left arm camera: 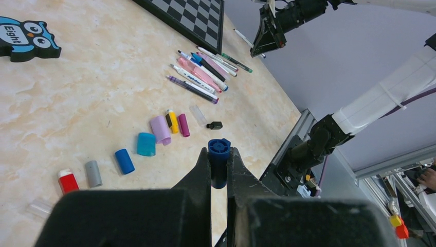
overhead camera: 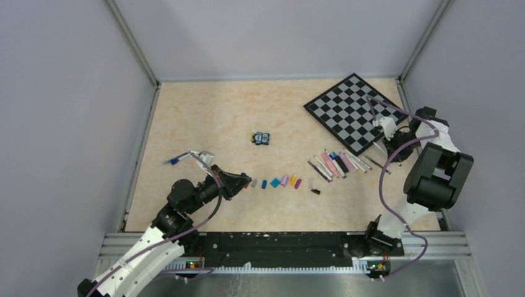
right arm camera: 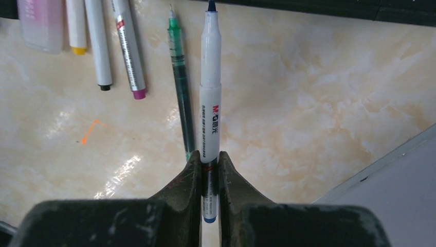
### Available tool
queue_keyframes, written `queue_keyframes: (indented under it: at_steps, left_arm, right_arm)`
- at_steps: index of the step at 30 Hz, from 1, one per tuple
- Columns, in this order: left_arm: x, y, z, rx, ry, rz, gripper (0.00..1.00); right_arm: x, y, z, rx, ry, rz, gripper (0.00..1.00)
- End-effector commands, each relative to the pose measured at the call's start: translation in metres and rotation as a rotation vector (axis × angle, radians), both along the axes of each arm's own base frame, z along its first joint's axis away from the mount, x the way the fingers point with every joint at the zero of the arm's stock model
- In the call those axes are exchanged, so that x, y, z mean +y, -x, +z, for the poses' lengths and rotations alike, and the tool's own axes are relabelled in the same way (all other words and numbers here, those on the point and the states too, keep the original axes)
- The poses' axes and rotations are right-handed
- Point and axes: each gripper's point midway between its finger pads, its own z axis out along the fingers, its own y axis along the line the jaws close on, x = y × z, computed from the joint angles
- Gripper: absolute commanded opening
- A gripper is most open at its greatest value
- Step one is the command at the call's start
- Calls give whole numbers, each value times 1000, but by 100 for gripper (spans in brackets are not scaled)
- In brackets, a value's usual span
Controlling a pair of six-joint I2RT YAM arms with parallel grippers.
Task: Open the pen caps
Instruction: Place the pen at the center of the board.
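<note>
Caps in a line on the table (left arm camera: 77, 113), and one more in the jaws: the left gripper (left arm camera: 219, 153) is pinched narrow on a dark blue cap (left arm camera: 219, 145), low centre of the left wrist view, ribbed end poking past the fingertips. The loose caps (left arm camera: 146, 144) run across the lower left there, red, grey, blue, teal, lilac, yellow, magenta, with a tiny black one just past them. Over to the right gripper (right arm camera: 210, 163): squeezed tight on a white pen (right arm camera: 211, 77) near its tail, dark tip bare, pointing at the top edge. A green pen (right arm camera: 181, 87) lies flat just beside it. From above, the other pens (overhead camera: 337, 164) fan out right of centre, below the chessboard (overhead camera: 353, 111); the owl block (overhead camera: 262, 138) sits mid-table; a lone pen (overhead camera: 186, 157) lies at the left.
</note>
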Motion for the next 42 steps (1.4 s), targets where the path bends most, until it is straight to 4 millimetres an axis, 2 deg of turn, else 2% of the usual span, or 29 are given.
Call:
queue_keyframes:
  at_steps: [1, 11, 20, 31, 42]
  left_arm:
    - [2, -4, 3, -13, 7, 23, 0]
    - [1, -7, -2, -1, -10, 28, 0]
    - [-2, -8, -5, 10, -14, 19, 0]
    - [-1, -8, -5, 7, -19, 21, 0]
    - [-1, -7, -3, 5, -21, 15, 0]
  right_arm:
    - [-19, -10, 2, 8, 70, 58, 5]
    - [-22, 2, -31, 105, 77, 115, 8]
    - [-21, 1, -38, 129, 66, 124, 14]
    - [-11, -1, -29, 119, 23, 128, 22]
    - [-2, -7, -3, 58, -9, 139, 24]
